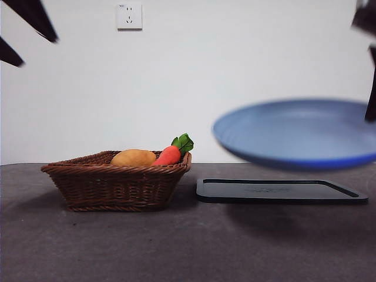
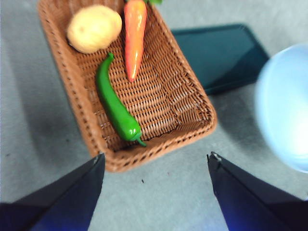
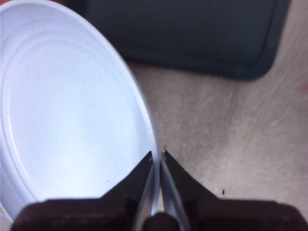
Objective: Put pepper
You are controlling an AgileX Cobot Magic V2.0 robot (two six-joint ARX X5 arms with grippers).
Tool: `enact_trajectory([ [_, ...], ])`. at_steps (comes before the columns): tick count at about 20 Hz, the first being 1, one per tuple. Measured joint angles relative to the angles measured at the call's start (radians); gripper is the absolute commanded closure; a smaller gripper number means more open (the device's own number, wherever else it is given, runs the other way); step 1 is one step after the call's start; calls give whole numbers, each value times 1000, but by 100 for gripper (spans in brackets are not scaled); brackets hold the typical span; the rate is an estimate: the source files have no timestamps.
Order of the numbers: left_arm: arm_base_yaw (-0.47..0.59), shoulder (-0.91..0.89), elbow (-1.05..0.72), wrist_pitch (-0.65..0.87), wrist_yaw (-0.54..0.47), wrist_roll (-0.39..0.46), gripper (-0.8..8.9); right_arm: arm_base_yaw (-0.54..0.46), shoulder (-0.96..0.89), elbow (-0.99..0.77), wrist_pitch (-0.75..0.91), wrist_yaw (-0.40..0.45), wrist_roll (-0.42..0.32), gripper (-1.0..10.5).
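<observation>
In the basket: pepper (image 2: pixel 115 107) lying on the woven floor, beside the carrot (image 2: pixel 134 36) and just below the potato (image 2: pixel 94 28), its tip near the basket's near wall.
Basket (image 1: pixel 117 182): on the grey worktop (image 1: pixel 176 247), to the left of a flat black tray (image 1: pixel 282 191); from the front only potato and carrot show over its rim.
Left fingers (image 2: pixel 154 192): spread wide, nothing between them, hanging above the worktop just off the basket's near edge.
Right fingers (image 3: pixel 158 161): pinched tight on the rim of a blue plate (image 3: pixel 72 110).
Plate: lifted clear of the worktop, hanging above the tray, blurred in the front view.
Wall: white, with a socket (image 1: pixel 129 16).
</observation>
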Motion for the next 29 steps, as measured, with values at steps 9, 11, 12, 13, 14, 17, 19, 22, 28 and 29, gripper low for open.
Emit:
enact_trajectory([
  [9, -151, 541, 308, 12, -219, -15, 439, 0, -263, 13, -29, 2, 42, 941],
  [11, -163, 628, 333, 11, -254, -23, 439, 0, -272, 13, -35, 2, 43, 941],
  [12, -165, 663, 339, 12, -272, -28, 439, 0, -272, 13, -37, 2, 43, 941],
  [13, -168, 690, 340, 23, -292, -34, 439, 0, -272, 13, -38, 2, 43, 941],
  [14, -168, 713, 340, 32, -310, -43, 439, 0, -272, 13, -37, 2, 43, 941],
  [17, -168, 758, 341, 60, -322, -74, 439, 0, -272, 13, -38, 2, 43, 941],
  [19, -168, 774, 341, 69, -322, -80, 439, 0, -272, 13, -38, 2, 43, 941],
  [22, -168, 798, 341, 82, -322, -87, 439, 0, -272, 13, -37, 2, 43, 941],
  [28, -173, 834, 347, 108, -327, -87, 472, 0, -271, 13, -37, 2, 43, 941],
  [29, -175, 841, 348, 110, -329, -87, 480, 0, -271, 13, -37, 2, 43, 941],
])
